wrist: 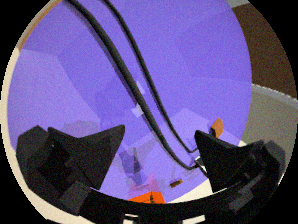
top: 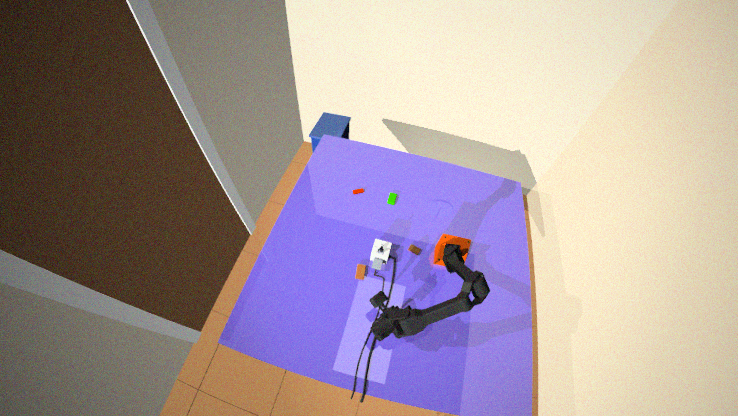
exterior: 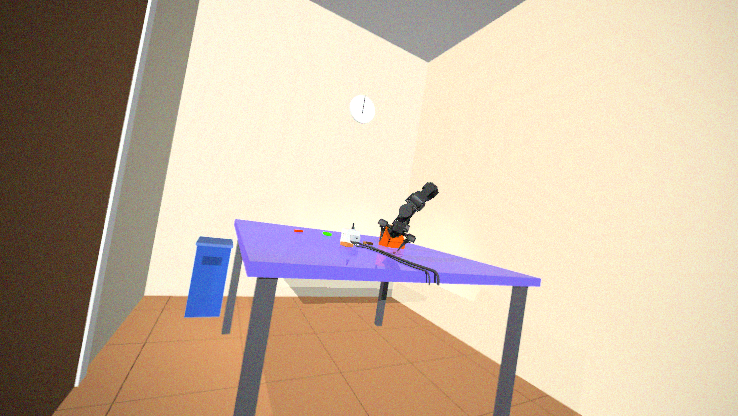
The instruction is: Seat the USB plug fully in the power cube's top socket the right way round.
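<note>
Above the two black cables, I have my dark parallel-jaw gripper (top: pixel 378 304) spread wide and empty, with the small dark USB plug (top: pixel 381 250) standing upright in the white power cube (top: pixel 381 250) well beyond its fingertips.

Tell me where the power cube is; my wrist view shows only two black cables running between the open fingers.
Observer: In the top view the white power cube sits at the cables' inner end, apart from the gripper, which hangs over the cables.
Operator: Is the plug in the socket?
Observer: The exterior view shows the USB plug standing up from the cube's top; how deep it sits is too small to tell.
Operator: Anything nearby to knock?
Observer: An orange block lies beside the cube and a brown block on its other side.
</note>
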You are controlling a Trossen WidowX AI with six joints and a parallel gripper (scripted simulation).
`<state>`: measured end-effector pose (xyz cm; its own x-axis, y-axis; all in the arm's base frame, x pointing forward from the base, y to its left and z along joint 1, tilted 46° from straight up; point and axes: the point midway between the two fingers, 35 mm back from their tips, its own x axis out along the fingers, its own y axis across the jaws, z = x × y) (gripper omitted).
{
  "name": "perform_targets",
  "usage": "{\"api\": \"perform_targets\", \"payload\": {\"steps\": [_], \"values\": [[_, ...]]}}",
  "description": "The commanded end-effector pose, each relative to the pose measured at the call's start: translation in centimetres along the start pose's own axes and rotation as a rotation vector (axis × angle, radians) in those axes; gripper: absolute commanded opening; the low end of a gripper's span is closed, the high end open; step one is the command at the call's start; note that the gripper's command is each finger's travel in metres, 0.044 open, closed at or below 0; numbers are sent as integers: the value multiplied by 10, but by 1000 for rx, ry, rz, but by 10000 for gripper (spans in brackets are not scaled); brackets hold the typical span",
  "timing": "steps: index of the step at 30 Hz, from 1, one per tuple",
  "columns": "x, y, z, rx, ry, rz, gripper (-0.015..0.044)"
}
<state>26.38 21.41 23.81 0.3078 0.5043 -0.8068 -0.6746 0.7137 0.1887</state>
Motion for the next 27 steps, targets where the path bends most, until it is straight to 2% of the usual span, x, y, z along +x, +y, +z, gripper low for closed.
{"api": "perform_targets", "payload": {"steps": [1,12,19,21,27], "values": [[6,-55,-13,326,66,-39,440],[7,-183,-99,1547,276,-12,440],[-14,-240,-162,2404,377,116,440],[-17,-245,-167,2493,390,138,440],[-17,-244,-167,2493,390,138,440]]}}
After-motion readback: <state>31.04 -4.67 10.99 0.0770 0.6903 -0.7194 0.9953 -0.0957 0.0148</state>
